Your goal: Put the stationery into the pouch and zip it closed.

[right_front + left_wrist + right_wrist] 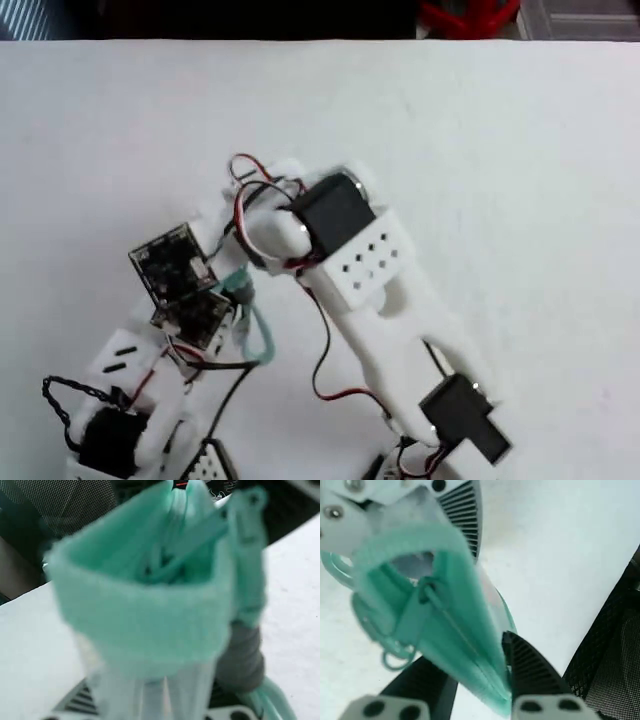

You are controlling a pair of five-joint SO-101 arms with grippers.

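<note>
Left hand (150, 695) and right hand (470, 652) (angled together) pinch the pouch (455, 605).

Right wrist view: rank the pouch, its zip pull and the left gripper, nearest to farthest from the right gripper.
1. pouch: its lower edge is held in the right gripper.
2. zip pull: hangs off the pouch's side, about midway along it.
3. left gripper: at the pouch's far end.
</note>
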